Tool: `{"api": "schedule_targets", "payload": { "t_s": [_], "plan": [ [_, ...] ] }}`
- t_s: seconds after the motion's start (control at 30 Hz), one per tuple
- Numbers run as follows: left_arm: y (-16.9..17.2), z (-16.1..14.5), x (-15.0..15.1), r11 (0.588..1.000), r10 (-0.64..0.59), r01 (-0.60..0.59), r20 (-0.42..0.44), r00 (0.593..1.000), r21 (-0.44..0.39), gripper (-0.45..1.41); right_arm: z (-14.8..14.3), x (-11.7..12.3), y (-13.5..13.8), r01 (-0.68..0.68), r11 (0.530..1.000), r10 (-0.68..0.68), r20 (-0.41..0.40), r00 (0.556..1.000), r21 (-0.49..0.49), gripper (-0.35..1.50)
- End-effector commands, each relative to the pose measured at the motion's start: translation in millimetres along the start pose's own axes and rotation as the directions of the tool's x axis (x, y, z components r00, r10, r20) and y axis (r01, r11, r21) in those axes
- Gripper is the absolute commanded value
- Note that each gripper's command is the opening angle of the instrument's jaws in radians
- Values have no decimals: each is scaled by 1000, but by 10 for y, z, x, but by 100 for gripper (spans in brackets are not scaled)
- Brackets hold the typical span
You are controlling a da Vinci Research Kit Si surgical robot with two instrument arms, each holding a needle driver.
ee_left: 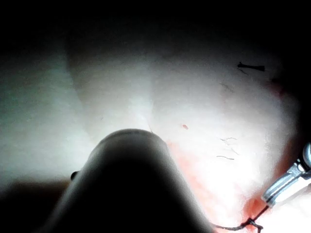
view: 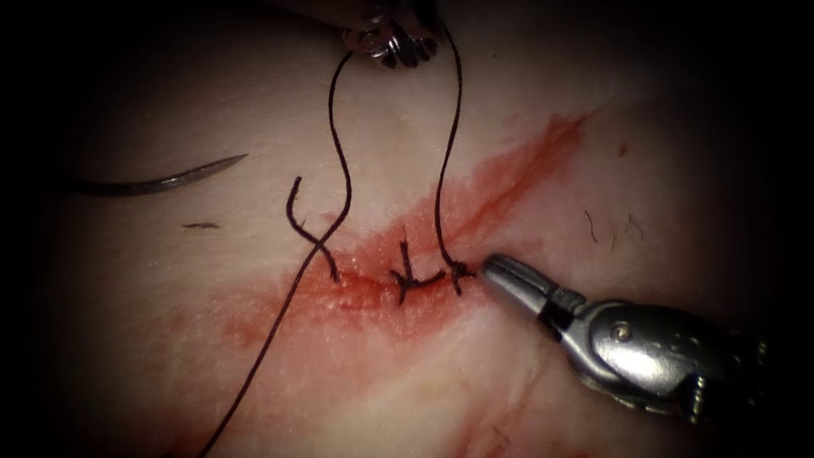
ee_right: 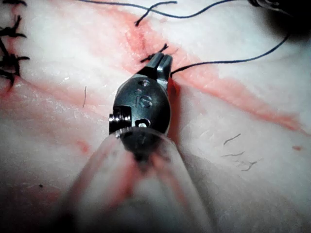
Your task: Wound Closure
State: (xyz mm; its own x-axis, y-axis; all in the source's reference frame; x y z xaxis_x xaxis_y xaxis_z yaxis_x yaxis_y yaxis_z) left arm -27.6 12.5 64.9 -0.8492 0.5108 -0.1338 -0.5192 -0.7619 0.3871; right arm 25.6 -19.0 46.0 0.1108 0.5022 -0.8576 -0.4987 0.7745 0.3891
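The cut (view: 373,284) runs across the tissue (view: 526,153), ringed by red fluid. The curved needle (view: 161,180) lies free on the tissue left of the cut, held by neither tool. My left tool (view: 397,49) hangs above the cut, shut on the dark thread (view: 343,170). One strand drops from it to a knot (view: 459,270) on the cut. The other strand trails down to the left. My right tool (view: 490,266) rests with shut jaws just right of that knot, its tip (ee_right: 164,60) holding the dark thread at the knot.
A finished stitch (view: 407,276) crosses the cut left of the knot. A short thread tail (view: 298,216) stands further left. Older stitches (ee_right: 10,51) sit on the tissue. Small hairs (view: 612,227) dot the right side.
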Motion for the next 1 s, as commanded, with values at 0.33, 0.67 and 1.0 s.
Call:
{"api": "schedule_targets", "payload": {
  "t_s": [0.33, 0.67, 1.0],
  "plan": [
    [-9, 6, 10, 998, -46, 46, 18, 999, 34, -45, -9, -23, -27, -124, 984, 102, 162, 981, 132, -35],
    [-37, 7, 20, 981, -163, 158, 36, 986, 114, -45, -7, -39, -52, -160, 973, 126, 203, 971, 165, -35],
    [-42, 16, 32, 966, -215, 200, 76, 974, 164, -45, -11, -40, -58, -162, 966, 116, 224, 968, 200, -35]
  ]
}}
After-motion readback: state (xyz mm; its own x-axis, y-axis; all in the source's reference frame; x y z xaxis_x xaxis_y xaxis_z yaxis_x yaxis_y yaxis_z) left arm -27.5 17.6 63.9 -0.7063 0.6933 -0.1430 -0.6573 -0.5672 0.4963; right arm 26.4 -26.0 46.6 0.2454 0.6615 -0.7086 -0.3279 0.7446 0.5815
